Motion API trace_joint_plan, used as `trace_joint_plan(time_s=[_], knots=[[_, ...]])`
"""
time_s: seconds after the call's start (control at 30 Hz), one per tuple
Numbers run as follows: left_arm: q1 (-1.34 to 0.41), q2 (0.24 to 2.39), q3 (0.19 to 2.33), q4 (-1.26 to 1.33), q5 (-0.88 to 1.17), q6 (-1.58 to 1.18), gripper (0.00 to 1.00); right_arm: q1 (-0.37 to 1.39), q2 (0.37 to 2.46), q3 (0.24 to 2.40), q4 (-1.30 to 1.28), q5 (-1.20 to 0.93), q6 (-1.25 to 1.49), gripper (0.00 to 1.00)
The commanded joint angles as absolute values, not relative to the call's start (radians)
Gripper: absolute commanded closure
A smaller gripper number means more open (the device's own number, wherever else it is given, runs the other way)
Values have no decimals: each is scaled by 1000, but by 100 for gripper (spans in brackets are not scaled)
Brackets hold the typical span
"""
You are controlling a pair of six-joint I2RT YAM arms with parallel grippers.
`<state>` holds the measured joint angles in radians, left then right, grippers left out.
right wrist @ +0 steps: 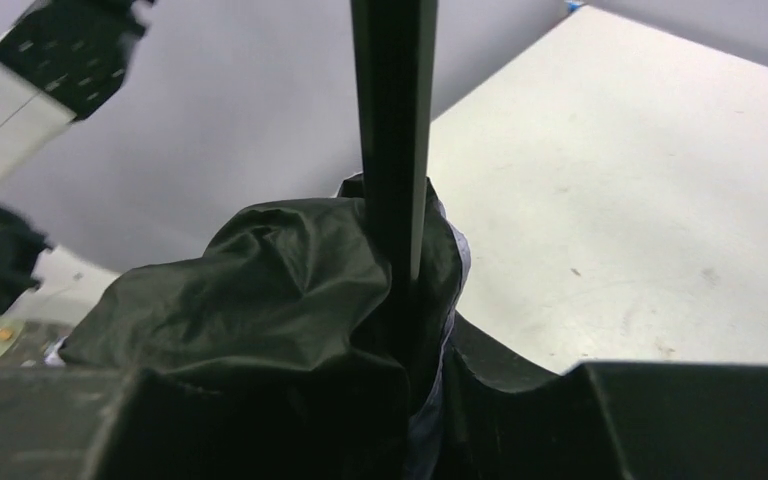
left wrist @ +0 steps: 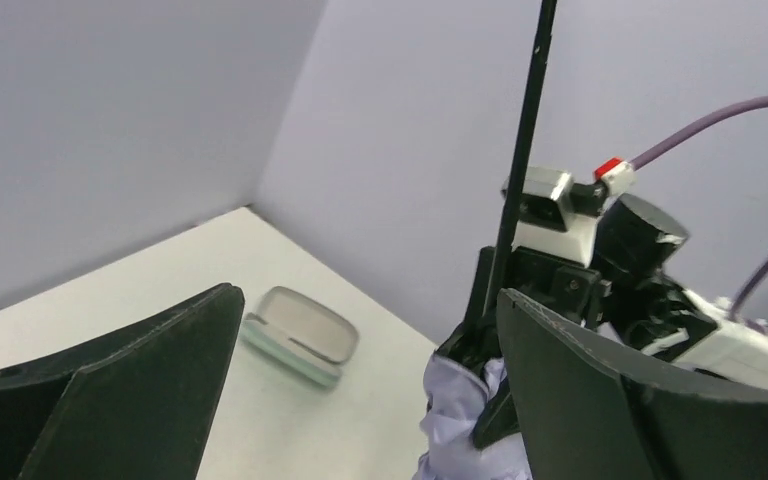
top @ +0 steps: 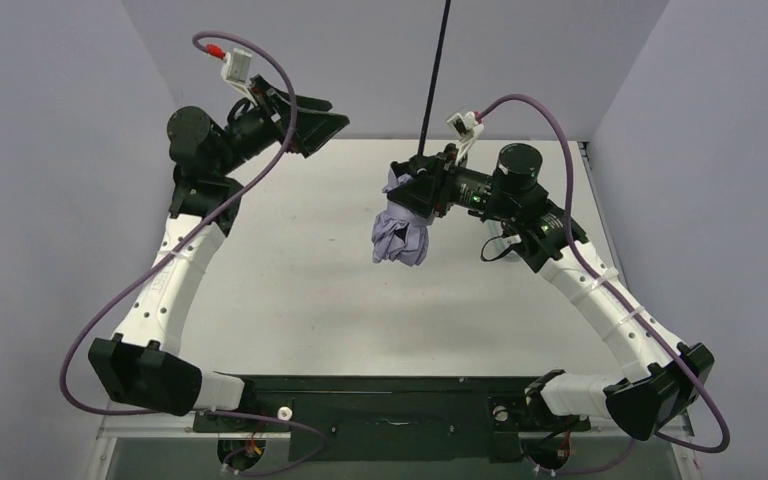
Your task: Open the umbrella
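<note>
The umbrella (top: 400,240) is held in the air above the table's middle. Its lavender fabric hangs down bunched, and the thin black shaft (top: 435,70) runs up out of the top view, so the knob handle is out of view. My right gripper (top: 418,188) is shut on the umbrella where the fabric meets the shaft. In the right wrist view the black underside (right wrist: 260,290) and shaft (right wrist: 395,150) fill the space between the jaws (right wrist: 430,400). My left gripper (top: 315,120) is open and empty, raised at the back left. In its view (left wrist: 370,340) the umbrella (left wrist: 460,410) is beside the right finger (left wrist: 640,400).
A pale green oblong case (left wrist: 300,335) lies on the table toward the right side, between my left fingers in the left wrist view. The right arm's wrist (left wrist: 600,240) is close behind the umbrella. Grey walls enclose the white table (top: 290,280) on three sides.
</note>
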<state>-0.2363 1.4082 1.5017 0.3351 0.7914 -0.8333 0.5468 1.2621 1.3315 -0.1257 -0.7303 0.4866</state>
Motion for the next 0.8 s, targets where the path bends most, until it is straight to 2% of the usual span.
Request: trace_joint_plan(time_s=[0.0,0.13,0.33,0.53,0.73,0.77], knots=[[-245,1276,1424,136,694,-490,3,533,1207,1347,-47,-519,507,100],[-319,1172,1348,-43,628,-271,3,528,1215,1363,-33,-378,564,100],[-576,1163,1328,-214,428,-17,3,539,1246,1392,-13,-281,677,100],[-704,1264,1375,-290,266,46,3,577,1261,1416,-48,-192,717,100],[-739,1320,1359,-239,141,36,2,642,1257,1446,-100,-127,694,100],[-739,1323,1363,-237,123,38,7,651,1257,1451,-119,-116,691,100]])
